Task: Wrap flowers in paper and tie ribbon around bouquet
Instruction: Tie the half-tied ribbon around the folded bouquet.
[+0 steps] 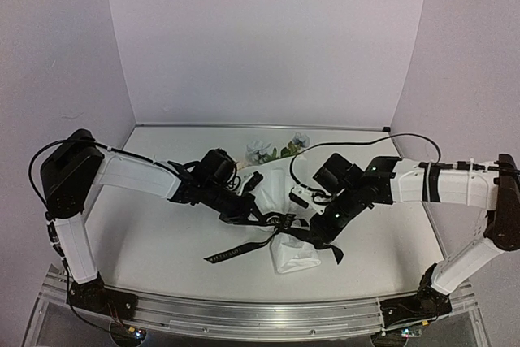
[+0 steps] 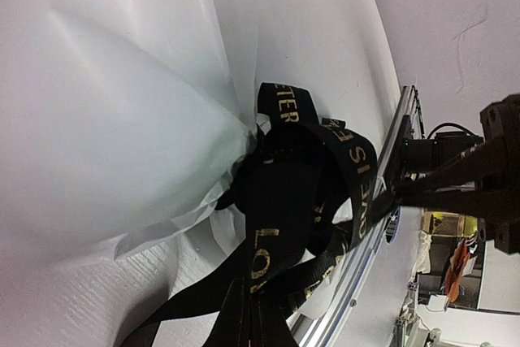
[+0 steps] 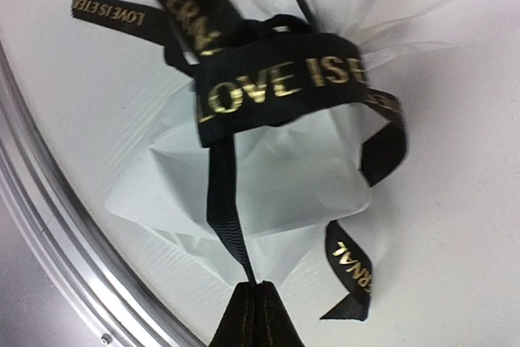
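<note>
Flowers (image 1: 272, 150) already wrapped in paper (image 1: 294, 259) on the table (image 1: 162, 233), the right claw (image 3: 246, 314) is clamping a strand of black ribbon (image 3: 276, 79) looped round the bouquet (image 1: 273, 186); the closed left claw (image 1: 253, 219) is seemingly pinching another. The knot is awaiting tightening.

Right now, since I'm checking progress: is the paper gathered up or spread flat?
Gathered: the paper bunches into a narrow neck with the ribbon looped around it.

The middle of the bouquet (image 1: 294, 259) is visible from above.
</note>
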You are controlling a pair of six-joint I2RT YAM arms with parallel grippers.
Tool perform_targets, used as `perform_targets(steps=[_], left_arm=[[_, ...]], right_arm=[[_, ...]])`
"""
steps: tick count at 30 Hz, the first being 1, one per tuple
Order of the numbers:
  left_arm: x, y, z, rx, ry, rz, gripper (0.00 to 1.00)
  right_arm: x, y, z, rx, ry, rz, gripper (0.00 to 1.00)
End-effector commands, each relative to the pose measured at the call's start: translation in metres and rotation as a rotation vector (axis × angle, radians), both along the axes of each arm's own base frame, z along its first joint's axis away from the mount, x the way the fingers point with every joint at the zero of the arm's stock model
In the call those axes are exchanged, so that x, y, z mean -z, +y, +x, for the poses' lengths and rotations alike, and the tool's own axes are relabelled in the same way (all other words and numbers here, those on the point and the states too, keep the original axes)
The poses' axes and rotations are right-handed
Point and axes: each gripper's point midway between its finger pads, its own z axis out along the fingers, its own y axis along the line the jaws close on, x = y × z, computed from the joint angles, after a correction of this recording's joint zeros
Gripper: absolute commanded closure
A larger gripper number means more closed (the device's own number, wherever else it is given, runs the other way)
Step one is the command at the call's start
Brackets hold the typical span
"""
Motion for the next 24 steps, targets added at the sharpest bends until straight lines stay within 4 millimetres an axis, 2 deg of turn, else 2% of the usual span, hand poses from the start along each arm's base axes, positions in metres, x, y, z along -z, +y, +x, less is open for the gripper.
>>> perform_targets(steps=[1,8,12,18,21,24], left_arm=[[-0.029,0.004,0.007,-0.057,-0.062,-0.069,1.00],[-0.016,0.010,0.004,-0.077,-0.038,-0.054,1.00],[-0.012,0.012,0.004,-0.085,-0.035,-0.047,1.00],[-0.008,0.021,0.008,-0.122,-0.048,-0.019,1.00],[-0.005,0.036,0.011,-0.166,-0.050,0.006,1.00],[-0.002,0.051,0.009,-0.199,-0.047,0.021,1.00]], right_arm=[[0.004,-0.017,0.034,0.050,-0.083,-0.094,0.99],[0.043,-0.009,0.068,0.138,-0.111,-0.096,1.00],[0.058,-0.005,0.073,0.172,-0.109,-0.084,1.00],[0.062,0.009,0.060,0.265,-0.020,0.002,1.00],[0.059,0.020,0.048,0.290,-0.028,0.045,1.00],[0.053,0.041,0.029,0.269,-0.027,0.076,1.00]])
